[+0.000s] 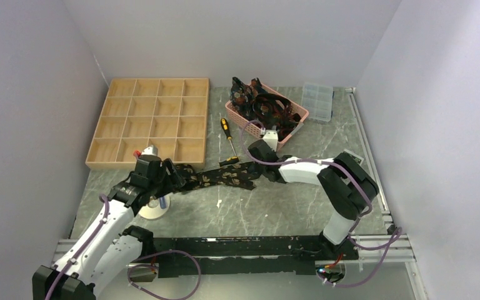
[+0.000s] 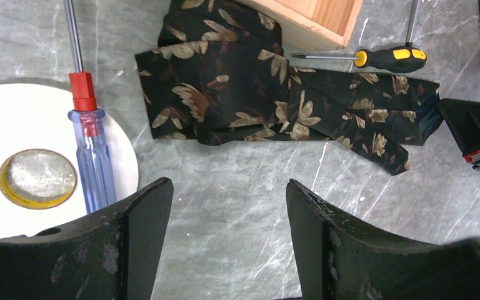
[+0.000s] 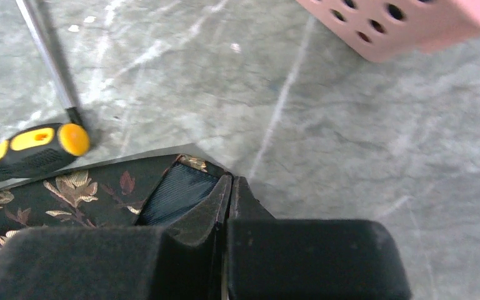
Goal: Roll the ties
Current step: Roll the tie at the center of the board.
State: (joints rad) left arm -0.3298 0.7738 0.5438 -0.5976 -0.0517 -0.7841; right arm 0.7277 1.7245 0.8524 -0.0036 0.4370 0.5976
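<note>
Top external: one tie [image 1: 222,176], black with tan leaves, lies flat on the worktop [image 1: 269,206] between the arms, with its bunched wide end by the left pincer [image 1: 170,175] and its other end at the right pincer [image 1: 255,172]. More ties are heaped in the pink basket [image 1: 301,114] behind, waiting their turn, I judge. Left wrist: the fingers stand well apart and empty, just short of the folded wide end, which lies against the corner of the wooden tray [image 2: 325,19]. A tape roll [image 2: 0,125] with a red-and-blue screwdriver [image 2: 94,162] across it lies to one side (neither belongs to the job). Right wrist: the jaws are pressed together at the tie's turned-up tip, its lining showing; I cannot tell whether any cloth is nipped between them. I judge this tip is where the roll will start, with the left pincer open and ready to steady the rest.
</note>
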